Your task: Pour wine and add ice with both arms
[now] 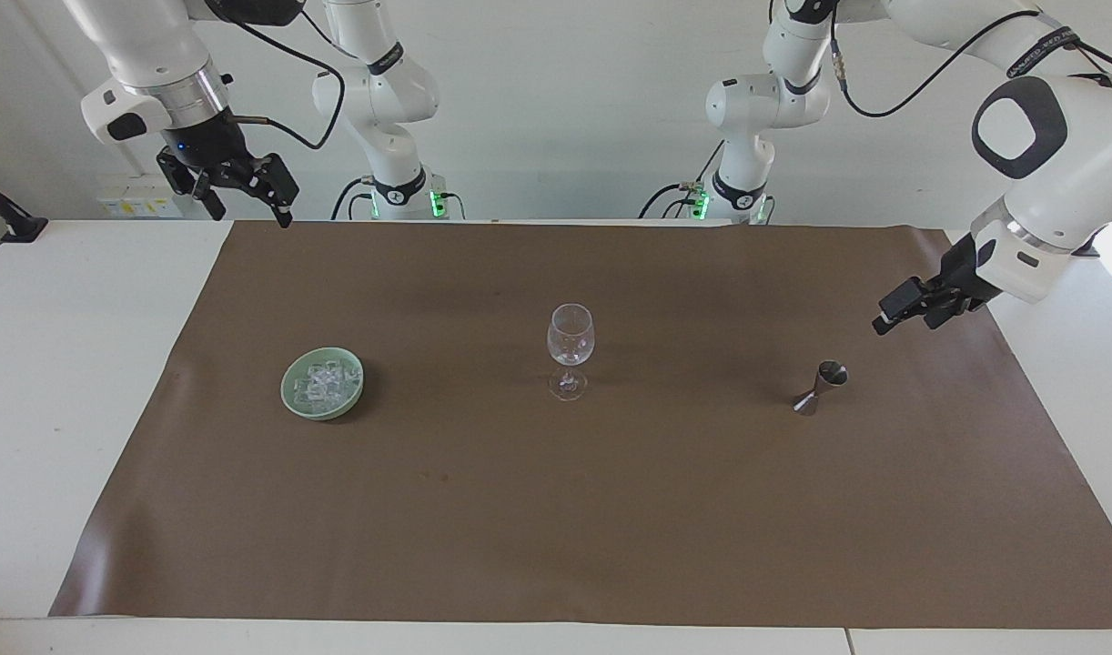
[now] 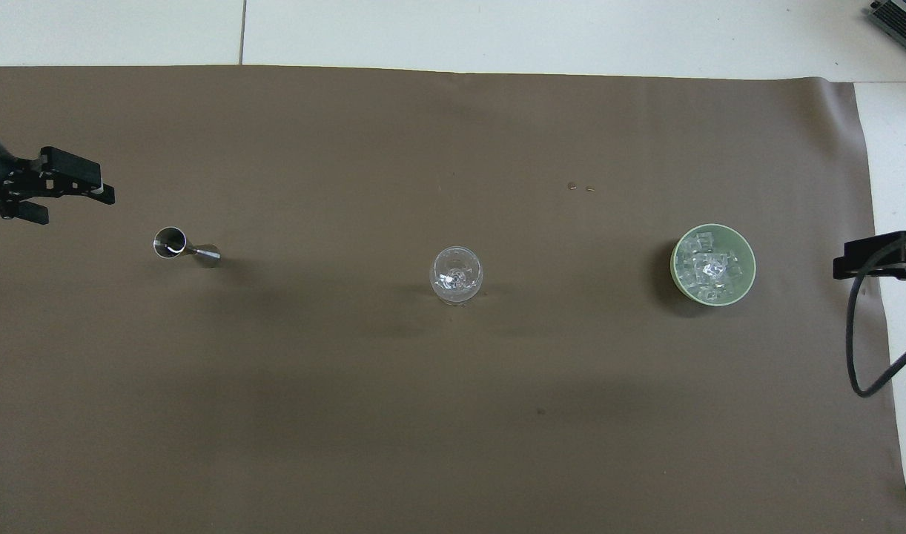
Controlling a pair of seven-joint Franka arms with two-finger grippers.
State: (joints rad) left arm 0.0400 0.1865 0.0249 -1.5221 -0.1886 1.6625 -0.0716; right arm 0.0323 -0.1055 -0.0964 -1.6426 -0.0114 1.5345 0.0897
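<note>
At the robots' end of the table [image 1: 92, 364], a white wall and both arm bases; the brown mat [image 1: 611, 509] covers most of the white top. Right gripper [image 1: 247, 202] hangs empty high up on the bowl's side of the mat, jaws apart. Left gripper [image 1: 900, 314], also open and empty, hovers over the mat near the steel jigger [image 1: 820, 387]. In one row mid-mat: jigger, wine glass [image 1: 570, 350] upright, green bowl [image 1: 294, 398] holding the ice [image 1: 324, 382]
</note>
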